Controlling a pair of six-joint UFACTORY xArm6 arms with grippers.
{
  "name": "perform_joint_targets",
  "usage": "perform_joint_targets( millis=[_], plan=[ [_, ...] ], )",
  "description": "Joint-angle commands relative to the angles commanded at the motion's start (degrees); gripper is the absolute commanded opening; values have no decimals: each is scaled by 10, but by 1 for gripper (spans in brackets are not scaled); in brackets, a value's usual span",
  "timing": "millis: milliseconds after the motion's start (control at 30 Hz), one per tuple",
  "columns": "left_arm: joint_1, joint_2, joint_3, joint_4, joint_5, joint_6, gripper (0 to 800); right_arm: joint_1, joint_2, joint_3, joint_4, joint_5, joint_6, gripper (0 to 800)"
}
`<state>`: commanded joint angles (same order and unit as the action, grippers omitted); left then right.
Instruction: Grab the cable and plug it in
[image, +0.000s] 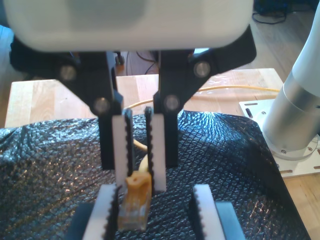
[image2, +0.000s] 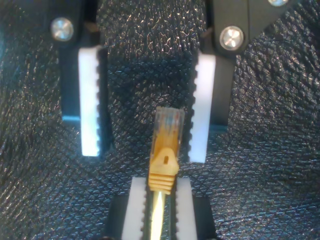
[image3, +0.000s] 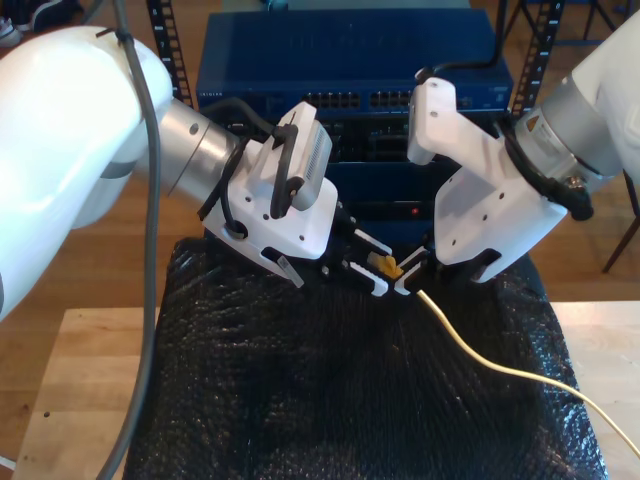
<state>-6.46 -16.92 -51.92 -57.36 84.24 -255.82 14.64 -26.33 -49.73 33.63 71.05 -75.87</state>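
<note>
At the exterior view's left, my first claw stands wide around the clear plug of the long thin yellow network cable, over crinkled black bubble wrap covering the pale wooden desk. Rightward, my second claw pinches the cable just behind its plug. A blue rack-mounted network switch stands behind.
</note>
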Motion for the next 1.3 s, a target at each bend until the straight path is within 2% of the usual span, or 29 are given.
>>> perform_joint_targets(
  millis=[267, 933, 1100, 1200, 1300],
  plan=[
    [2, -4, 1, 1, 0, 0, 221, 0, 0, 0, 0, 0, 0, 2],
    [2, -8, 10, 0, -2, -1, 120, 2, 0, -1, 1, 0, 0, 2],
    [2, -8, 11, 0, -3, -1, 32, 4, 0, -1, 1, 0, 0, 2],
    [2, -8, 11, 0, -4, -1, 18, 4, 0, -1, 0, 0, 0, 3],
    [2, -8, 13, 0, -4, -1, 3, 4, 0, -1, 1, 0, 2, 79]
  ],
)
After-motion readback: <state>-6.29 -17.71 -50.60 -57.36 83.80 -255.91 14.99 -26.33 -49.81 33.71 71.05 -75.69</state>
